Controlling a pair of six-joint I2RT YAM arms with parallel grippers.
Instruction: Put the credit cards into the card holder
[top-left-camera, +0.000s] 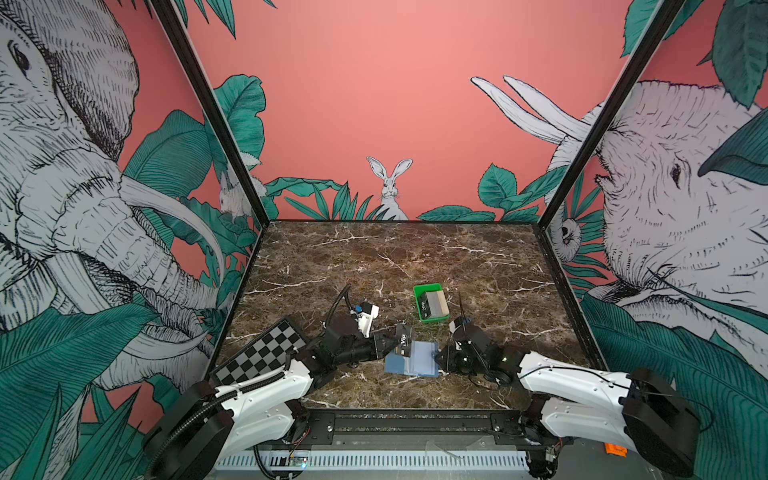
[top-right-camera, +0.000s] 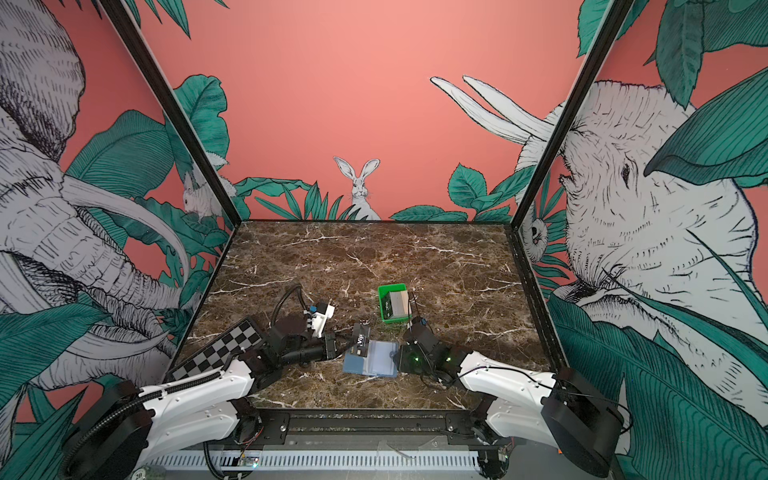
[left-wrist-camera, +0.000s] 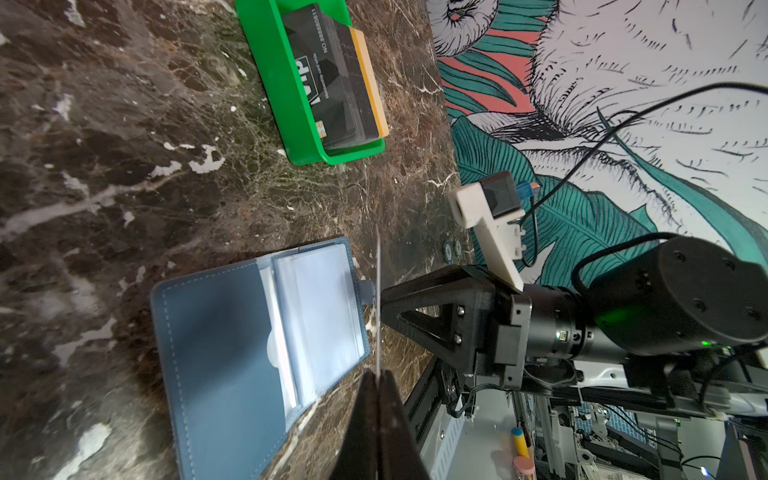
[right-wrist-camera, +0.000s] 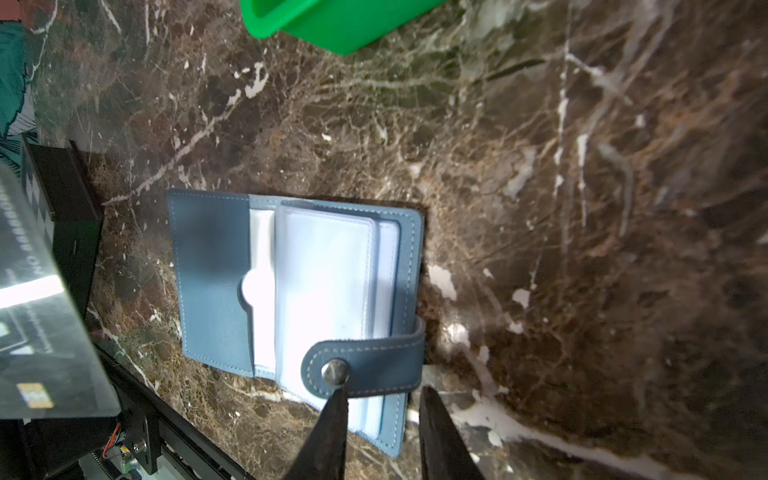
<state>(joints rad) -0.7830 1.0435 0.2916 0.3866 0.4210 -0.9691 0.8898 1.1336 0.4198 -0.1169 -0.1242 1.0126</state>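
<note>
Left pincer (left-wrist-camera: 379, 378) clenched on one black VIP card (top-left-camera: 404, 343), held on edge, long axis seemingly upright, across the pincer's reach. Holder (right-wrist-camera: 216, 270) lies open and flat just beneath that card, pockets up. Right pincer (right-wrist-camera: 382, 392), jaws apart, stands at the snap tab (right-wrist-camera: 374, 365), not gripping it. Left arm judged nearer for insertion. Beyond both pincers, tray (top-left-camera: 426, 289) holds the other cards (left-wrist-camera: 332, 83)

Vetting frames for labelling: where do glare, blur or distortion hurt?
Right wrist view: glare whitens the pockets of the holder; the card looms blurred. Left wrist view: the left gripper is out of focus. Both top views: the walls splay, wide-angle.
</note>
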